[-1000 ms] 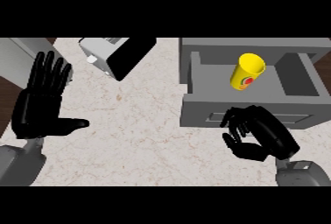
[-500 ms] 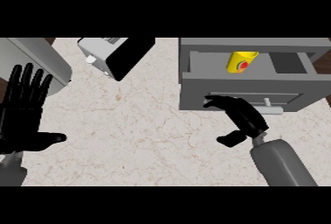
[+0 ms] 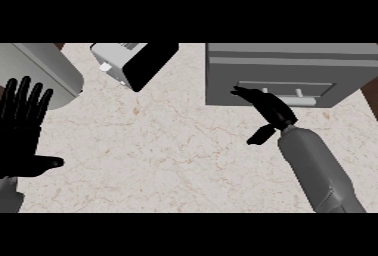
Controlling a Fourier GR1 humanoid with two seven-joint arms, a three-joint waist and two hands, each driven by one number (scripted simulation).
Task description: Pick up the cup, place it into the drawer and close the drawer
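Right hand [image 3: 267, 106] stretched forward, fingers straight and together, holding nothing — tips touching the grey drawer [image 3: 284, 90] front just beside its handle [image 3: 295, 94]; drawer shut flush into its cabinet [image 3: 288, 55]; cup nowhere visible, hidden if inside. Well apart across the marble counter [image 3: 162, 150], left hand [image 3: 22, 130] resting open, fingers spread and up; beyond it a grey cylinder [image 3: 44, 65] and a toaster [image 3: 129, 60].
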